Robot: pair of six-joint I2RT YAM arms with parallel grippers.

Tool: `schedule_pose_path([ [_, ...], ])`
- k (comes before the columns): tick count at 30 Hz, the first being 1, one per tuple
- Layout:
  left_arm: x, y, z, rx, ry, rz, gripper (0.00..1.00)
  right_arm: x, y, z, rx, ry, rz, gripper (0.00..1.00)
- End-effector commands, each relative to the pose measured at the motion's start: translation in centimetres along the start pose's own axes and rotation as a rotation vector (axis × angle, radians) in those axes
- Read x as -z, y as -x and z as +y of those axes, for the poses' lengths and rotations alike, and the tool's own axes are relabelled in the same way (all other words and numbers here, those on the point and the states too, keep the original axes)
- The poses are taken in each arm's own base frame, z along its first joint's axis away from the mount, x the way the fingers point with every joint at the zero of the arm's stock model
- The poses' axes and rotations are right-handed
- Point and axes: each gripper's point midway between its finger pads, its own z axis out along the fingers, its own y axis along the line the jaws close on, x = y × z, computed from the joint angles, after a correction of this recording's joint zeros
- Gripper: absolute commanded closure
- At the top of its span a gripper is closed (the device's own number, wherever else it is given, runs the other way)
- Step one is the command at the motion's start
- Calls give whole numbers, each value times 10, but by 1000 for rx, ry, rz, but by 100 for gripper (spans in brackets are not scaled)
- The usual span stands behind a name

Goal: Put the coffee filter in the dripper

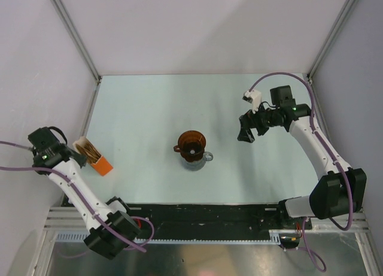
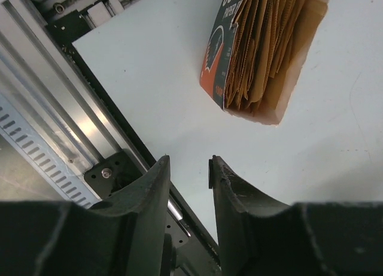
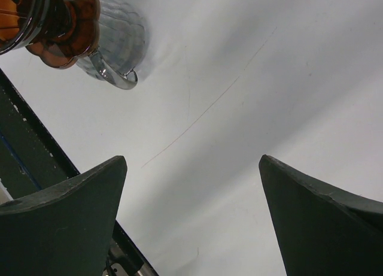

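The dark reddish-brown dripper sits on a clear glass jug at the table's middle; nothing shows inside it. It also shows at the top left of the right wrist view. No loose coffee filter is in view; tan paper filters stand packed in the small orange box at the left. My left gripper hangs over the table just short of that box, its jaws a narrow gap apart and empty. My right gripper is wide open and empty, right of the dripper.
The glass jug has a handle pointing right. A black strip and metal rail run along the near table edge, close to my left gripper. White walls enclose the table on the left, back and right.
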Motion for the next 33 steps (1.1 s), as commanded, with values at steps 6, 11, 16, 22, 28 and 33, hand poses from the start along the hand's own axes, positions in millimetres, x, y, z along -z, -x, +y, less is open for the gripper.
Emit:
schedule_pose_path([
  [6, -18, 24, -18, 71, -53, -60, 62, 14, 23, 13, 52, -21, -42, 1],
  [11, -20, 36, -34, 77, -119, -102, 62, 11, 27, 16, 57, -13, -55, 1],
  [16, -30, 36, -46, 68, -153, -109, 63, 12, 33, 16, 71, -17, -59, 1],
  [22, -45, 34, -51, 70, -151, -103, 65, 12, 36, 15, 75, -21, -62, 0],
  [28, -59, 34, -59, 65, -168, -102, 65, 12, 37, 16, 73, -12, -59, 1],
  [33, -69, 32, -61, 64, -173, -90, 66, 12, 38, 16, 77, -13, -53, 1],
])
